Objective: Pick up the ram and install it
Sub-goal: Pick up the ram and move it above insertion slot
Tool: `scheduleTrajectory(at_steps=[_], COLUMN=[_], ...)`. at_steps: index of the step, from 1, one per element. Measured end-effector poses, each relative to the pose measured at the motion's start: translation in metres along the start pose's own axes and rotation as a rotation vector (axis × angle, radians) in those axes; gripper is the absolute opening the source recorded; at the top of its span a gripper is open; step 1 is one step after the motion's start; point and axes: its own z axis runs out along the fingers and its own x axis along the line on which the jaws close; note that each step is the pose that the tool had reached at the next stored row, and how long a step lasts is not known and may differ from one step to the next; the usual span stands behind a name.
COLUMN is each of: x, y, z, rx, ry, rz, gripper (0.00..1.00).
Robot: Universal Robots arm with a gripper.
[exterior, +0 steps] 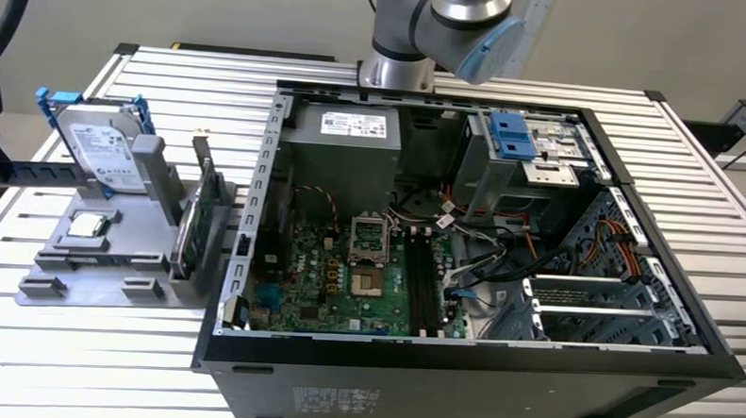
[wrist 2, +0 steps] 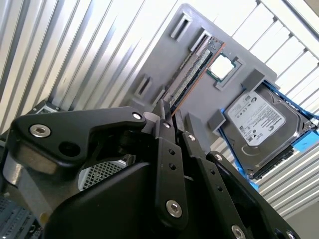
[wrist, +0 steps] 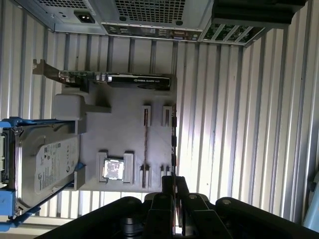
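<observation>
Exterior view shows the slatted worktop (exterior: 90, 348) carrying an open case (exterior: 467, 374), with a grey holder (exterior: 107, 254) just beside it. In both wrist views one ram (wrist: 145, 149) (wrist 2: 192, 74) stick stands on edge in the holder's slots; jaws narrow, holding another.

Ram (wrist: 145, 144) looks clear from above; card (wrist: 124, 79) and hard drive (wrist: 45, 164) stand aside

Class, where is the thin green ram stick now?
First wrist view: the thin green ram stick is held edge-on between the gripper's jaws.
</observation>
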Motion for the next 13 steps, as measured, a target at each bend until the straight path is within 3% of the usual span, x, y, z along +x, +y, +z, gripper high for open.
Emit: scheduleTrajectory(at_steps=[13], x=[-0.0004], y=[0.0080], z=[0.0004], rx=[-0.0001], ry=[0.0001], rz=[0.000], gripper=[0.00])
